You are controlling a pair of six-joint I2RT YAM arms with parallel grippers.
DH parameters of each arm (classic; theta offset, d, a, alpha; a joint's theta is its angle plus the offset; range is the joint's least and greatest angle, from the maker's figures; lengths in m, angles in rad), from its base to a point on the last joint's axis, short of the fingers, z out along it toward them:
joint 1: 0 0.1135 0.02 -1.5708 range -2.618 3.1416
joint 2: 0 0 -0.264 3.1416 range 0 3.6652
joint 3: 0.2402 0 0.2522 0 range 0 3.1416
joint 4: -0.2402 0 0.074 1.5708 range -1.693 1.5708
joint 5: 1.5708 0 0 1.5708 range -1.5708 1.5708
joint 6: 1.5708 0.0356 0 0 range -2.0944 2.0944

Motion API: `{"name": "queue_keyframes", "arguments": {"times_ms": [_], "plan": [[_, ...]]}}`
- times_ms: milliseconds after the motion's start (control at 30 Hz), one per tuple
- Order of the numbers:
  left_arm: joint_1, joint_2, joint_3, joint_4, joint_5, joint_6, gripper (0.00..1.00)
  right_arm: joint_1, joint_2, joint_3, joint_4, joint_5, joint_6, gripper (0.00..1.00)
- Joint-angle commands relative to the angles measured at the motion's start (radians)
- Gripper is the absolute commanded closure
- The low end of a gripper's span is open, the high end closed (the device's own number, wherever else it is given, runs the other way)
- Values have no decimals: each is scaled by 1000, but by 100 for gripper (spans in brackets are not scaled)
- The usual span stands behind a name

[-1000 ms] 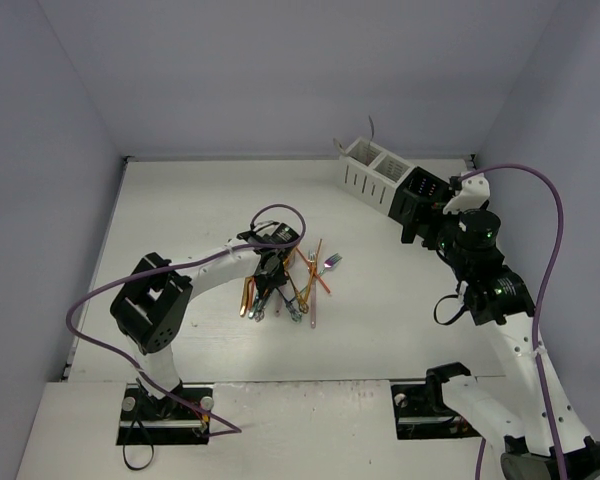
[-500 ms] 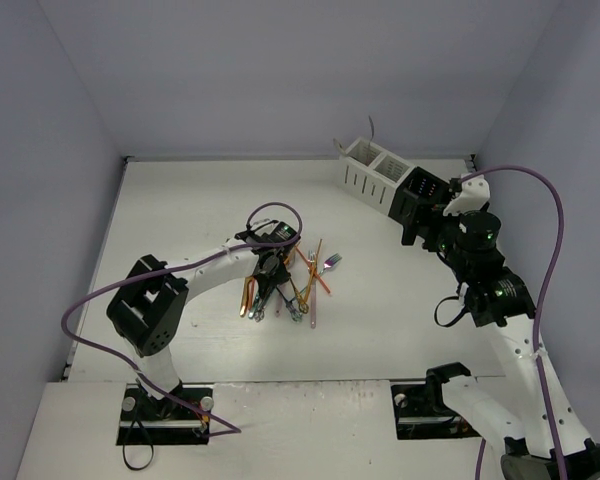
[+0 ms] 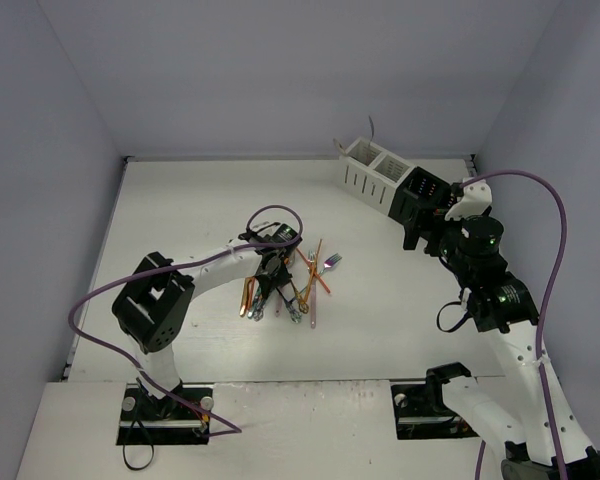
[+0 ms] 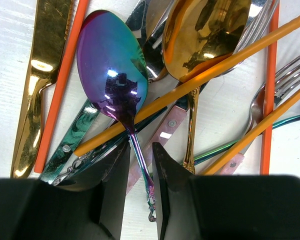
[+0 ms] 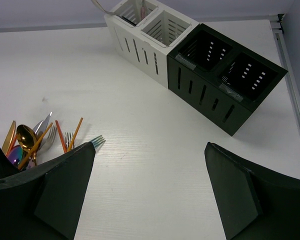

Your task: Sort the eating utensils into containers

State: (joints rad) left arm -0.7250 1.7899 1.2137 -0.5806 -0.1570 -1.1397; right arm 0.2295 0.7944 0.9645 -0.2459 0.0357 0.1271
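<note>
The eating utensils (image 3: 292, 280) lie in a loose pile mid-table. My left gripper (image 3: 267, 292) is down in the pile. In the left wrist view its jaws (image 4: 140, 167) straddle the thin handle of an iridescent blue-purple spoon (image 4: 112, 65), nearly closed, with a small gap on the left side. A gold spoon (image 4: 205, 30), a gold knife (image 4: 40, 75) and a silver fork (image 4: 270, 100) lie around it. The white caddy (image 3: 370, 172) and black caddy (image 3: 427, 192) stand joined at the back right. My right gripper (image 5: 150, 145) is wide open and empty above bare table, in front of the black caddy (image 5: 225, 75).
Orange and yellow sticks (image 4: 60, 85) cross the pile. A blue-tined fork (image 5: 96, 141) lies at the pile's right edge. The white caddy (image 5: 140, 35) holds a thin utensil in its far compartment. The table's right edge (image 5: 290, 75) runs just past the black caddy.
Hardly anything. My left gripper stays down in the pile. My right arm has shifted slightly.
</note>
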Motion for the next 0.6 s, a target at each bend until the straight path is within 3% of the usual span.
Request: {"name": "queue_keyframes", "arguments": {"times_ms": [0,567], "plan": [[4,-4,-5,-1,-31,-26,81,-2,-4,3,44,-14,-12,11],[10,-23,-49,-2,-41,-30,100,-2,2,-2,42,-26,-14,11]]}}
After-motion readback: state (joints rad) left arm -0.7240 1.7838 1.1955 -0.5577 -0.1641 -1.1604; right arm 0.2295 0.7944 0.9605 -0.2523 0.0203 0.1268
